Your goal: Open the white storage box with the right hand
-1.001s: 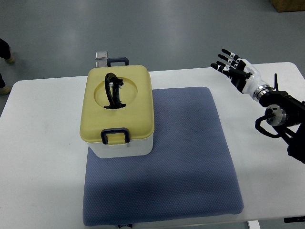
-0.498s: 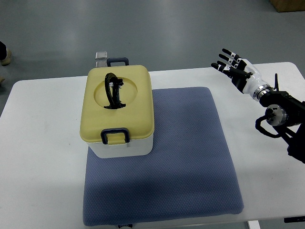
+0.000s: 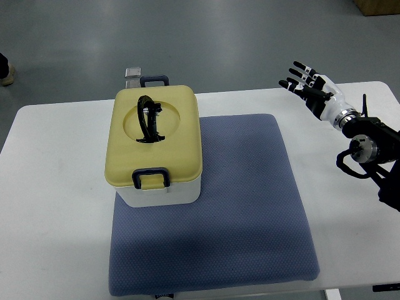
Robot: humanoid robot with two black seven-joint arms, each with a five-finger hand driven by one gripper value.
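Box [image 3: 156, 150] shut, long axis near-far, on mat's [image 3: 250, 212] far-left corner. Right hand [image 3: 310, 92] at tabletop's [image 3: 56, 187] far-right edge, fingers spread, well apart.

Box [image 3: 157, 167]: white body, yellow lid shut, dark-blue front latch down, black handle standing up on lid; upright on blue mat's far-left corner.

White table [image 3: 56, 187], blue mat [image 3: 250, 212] atop.

Yellow-lidded white box [image 3: 159, 190], bluish mat [image 3: 250, 206]
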